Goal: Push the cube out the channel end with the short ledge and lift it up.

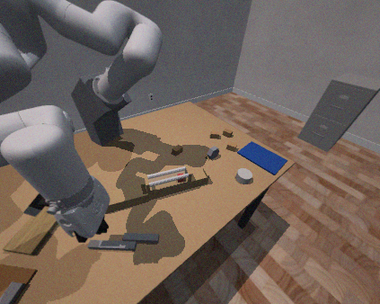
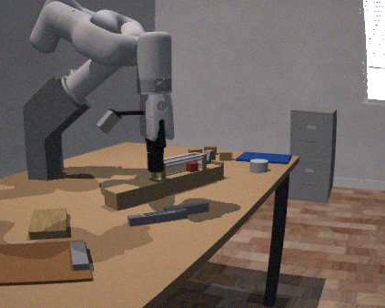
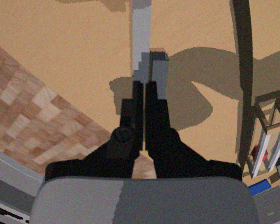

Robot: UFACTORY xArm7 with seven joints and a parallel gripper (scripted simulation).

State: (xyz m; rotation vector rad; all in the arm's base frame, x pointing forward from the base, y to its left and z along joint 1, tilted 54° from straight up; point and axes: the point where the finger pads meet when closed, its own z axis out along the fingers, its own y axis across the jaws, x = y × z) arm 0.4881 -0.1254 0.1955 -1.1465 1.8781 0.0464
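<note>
I see the pincer (image 3: 145, 99) clenched on nothing; its tips hide part of a grey bar (image 3: 141, 12) near the desk's (image 2: 242, 191) front edge.

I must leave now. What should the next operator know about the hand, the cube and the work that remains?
Hand: shut, holding nothing, low over the two grey bars near the table's front edge.
Red cube: inside the railed channel, on the long wooden base.
Done: nothing; no bar is picked up.
Left: open the hand, take a bar, push the cube out past the lipped end, then lift it.
</note>
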